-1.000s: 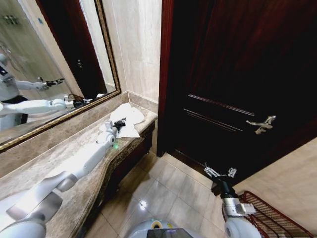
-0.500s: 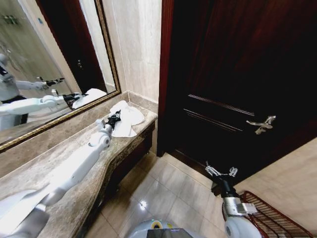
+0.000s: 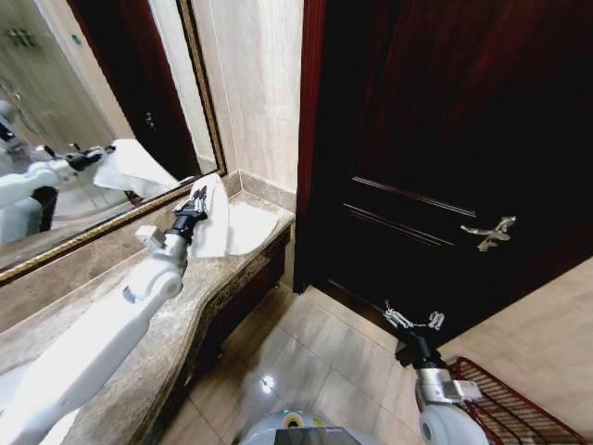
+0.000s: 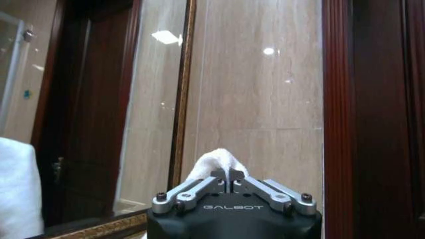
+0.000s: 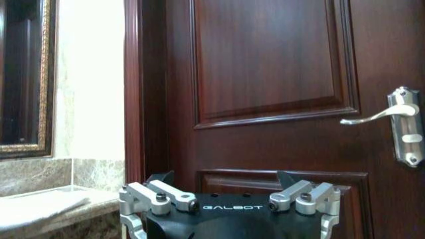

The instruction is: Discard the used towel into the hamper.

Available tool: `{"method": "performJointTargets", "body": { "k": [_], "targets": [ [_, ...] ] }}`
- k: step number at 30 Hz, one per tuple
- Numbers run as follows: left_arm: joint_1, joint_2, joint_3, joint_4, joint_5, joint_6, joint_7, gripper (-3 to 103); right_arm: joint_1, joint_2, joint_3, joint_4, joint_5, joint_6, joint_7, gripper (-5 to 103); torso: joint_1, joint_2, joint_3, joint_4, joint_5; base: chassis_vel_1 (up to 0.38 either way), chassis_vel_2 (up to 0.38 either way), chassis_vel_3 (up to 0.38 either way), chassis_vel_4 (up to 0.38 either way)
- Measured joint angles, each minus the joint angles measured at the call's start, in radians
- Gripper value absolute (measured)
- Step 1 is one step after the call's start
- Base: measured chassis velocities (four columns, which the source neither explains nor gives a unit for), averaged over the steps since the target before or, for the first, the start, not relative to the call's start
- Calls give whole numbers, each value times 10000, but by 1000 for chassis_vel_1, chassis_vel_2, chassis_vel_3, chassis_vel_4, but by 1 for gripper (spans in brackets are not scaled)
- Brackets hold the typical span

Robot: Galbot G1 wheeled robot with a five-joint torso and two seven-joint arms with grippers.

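The used towel point(image 3: 225, 225) is white; its upper end hangs lifted off the marble counter point(image 3: 139, 357) while its lower end still rests near the counter's far corner. My left gripper point(image 3: 195, 200) is shut on the towel's raised end, close to the mirror. In the left wrist view a peak of towel point(image 4: 215, 158) sticks up between the closed fingers of the left gripper point(image 4: 229, 175). The hamper point(image 3: 505, 405), a reddish-brown wire basket, stands on the floor at the lower right. My right gripper point(image 3: 412, 322) hangs open and empty beside it, facing the door; its fingers point(image 5: 159, 178) are spread.
A dark wooden door point(image 3: 445, 139) with a silver handle point(image 3: 489, 232) fills the wall ahead. A gold-framed mirror point(image 3: 93, 111) runs along the counter's back. Tiled floor point(image 3: 315, 352) lies open between counter and hamper. The towel's resting end point(image 5: 33, 209) shows on the counter edge.
My left gripper has risen and drawn back toward the mirror, pulling the towel's end up off the counter. The right arm has stayed still.
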Motion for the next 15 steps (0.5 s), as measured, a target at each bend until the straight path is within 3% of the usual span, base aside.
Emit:
{"method": "performJointTargets", "body": {
  "k": [7, 15],
  "targets": [
    [802, 180, -411, -1021, 282, 134, -33, 2, 21, 71, -45, 104, 3, 36, 26, 100, 0, 0, 0, -1, 0, 0, 0, 0, 0],
    [1081, 268, -313, -1503, 519, 46, 537, 2, -87, 145, -6, 148, -16, 144, 25, 100, 0, 0, 1, -1, 0, 0, 0, 0, 0]
  ]
}}
